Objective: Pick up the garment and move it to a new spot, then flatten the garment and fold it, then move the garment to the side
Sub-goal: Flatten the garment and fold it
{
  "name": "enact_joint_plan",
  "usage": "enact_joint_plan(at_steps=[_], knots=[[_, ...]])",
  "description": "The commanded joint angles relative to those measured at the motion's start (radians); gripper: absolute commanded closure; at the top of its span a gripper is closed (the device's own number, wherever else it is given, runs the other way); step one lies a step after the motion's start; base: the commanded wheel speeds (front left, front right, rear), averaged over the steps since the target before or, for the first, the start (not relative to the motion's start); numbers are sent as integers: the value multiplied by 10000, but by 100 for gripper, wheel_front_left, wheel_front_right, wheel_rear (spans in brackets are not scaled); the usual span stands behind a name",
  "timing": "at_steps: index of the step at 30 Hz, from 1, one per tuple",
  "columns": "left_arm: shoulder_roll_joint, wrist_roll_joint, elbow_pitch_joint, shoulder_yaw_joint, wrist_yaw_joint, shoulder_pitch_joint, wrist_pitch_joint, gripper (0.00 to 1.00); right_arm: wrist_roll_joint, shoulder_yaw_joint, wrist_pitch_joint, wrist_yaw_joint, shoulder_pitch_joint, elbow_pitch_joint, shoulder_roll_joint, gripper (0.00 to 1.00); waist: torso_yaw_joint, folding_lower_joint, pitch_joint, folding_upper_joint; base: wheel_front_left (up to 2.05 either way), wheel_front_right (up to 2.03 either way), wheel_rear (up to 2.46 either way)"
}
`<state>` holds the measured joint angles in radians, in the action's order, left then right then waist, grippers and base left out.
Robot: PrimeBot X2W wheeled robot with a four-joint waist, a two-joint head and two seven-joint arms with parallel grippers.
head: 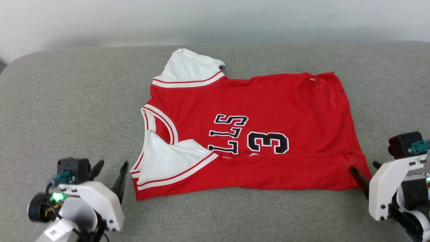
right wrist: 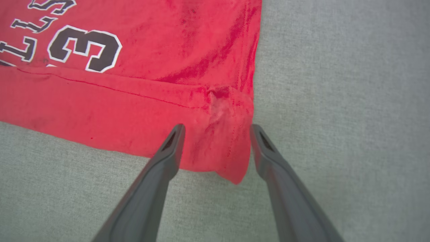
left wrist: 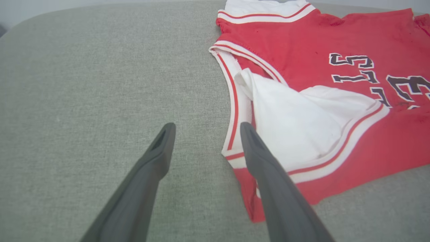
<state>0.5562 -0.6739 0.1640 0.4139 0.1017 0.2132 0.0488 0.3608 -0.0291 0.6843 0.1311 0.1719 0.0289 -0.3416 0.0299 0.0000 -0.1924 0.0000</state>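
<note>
The garment [head: 268, 101] lies flat in the middle of a grey cushion [head: 67, 101], its near edge folded up over the lower part of the black lettering and one white sleeve tucked inward. The left end effector [left wrist: 207, 126] is spread wide just beside the garment's collar-end near corner. The right end effector [right wrist: 217, 127], equally wide, straddles the garment's hem-end near corner and grips nothing.

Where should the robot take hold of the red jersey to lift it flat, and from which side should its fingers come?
Probably grip the jersey at the two near corners of its folded edge: the hem corner with the right fingers, the shoulder-end corner with the left fingers. Come from the near side; the jersey lies sideways, so that long doubled edge faces the robot.
</note>
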Motion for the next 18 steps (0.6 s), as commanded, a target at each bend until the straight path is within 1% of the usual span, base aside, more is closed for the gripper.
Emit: enact_joint_plan(at_steps=[1, 3, 5, 8, 10, 12, 15, 18], knots=[[82, -90, -328, -18, 270, -341, 282, 0, -207, 196, 238, -8, -247, -225, 241, 0, -52, 0, 101, 0, 0, 0, 0], [260, -140, -903, 88, 581, -746, 847, 0, -457, 523, 624, -8, -526, -573, 595, 0, -85, 0, 134, 0, 0, 0, 0], [456, -142, -1467, 217, 798, -1067, 1380, 0, -715, 757, 987, -8, -762, -972, 917, 0, -121, 0, 116, 0, 0, 0, 0], [506, -366, -2045, 174, 1080, -1371, 1850, 0, -860, 1010, 1301, -8, -1038, -1469, 1360, 0, -205, 0, 10, 0, 0, 0, 0], [622, -372, -2228, 265, 1228, -1512, 2225, 0, -1014, 1085, 1381, -8, -1181, -1638, 1499, 0, -269, 0, -83, 0, 0, 0, 0], [608, -478, -2430, 308, 1341, -1510, 2504, 0, -1053, 1107, 1368, -8, -1221, -1800, 1651, 0, -328, 0, -197, 0, 0, 0, 0], [620, -546, -2607, 279, 1486, -1477, 2714, 0, -969, 1283, 1287, -8, -1179, -1991, 1963, 0, -445, 0, -459, 0, 0, 0, 0], [675, -480, -2575, 288, 1603, -1321, 2866, 0, -970, 1254, 1252, -8, -1025, -2184, 2016, 0, -545, 0, -800, 0, 0, 0, 0]])
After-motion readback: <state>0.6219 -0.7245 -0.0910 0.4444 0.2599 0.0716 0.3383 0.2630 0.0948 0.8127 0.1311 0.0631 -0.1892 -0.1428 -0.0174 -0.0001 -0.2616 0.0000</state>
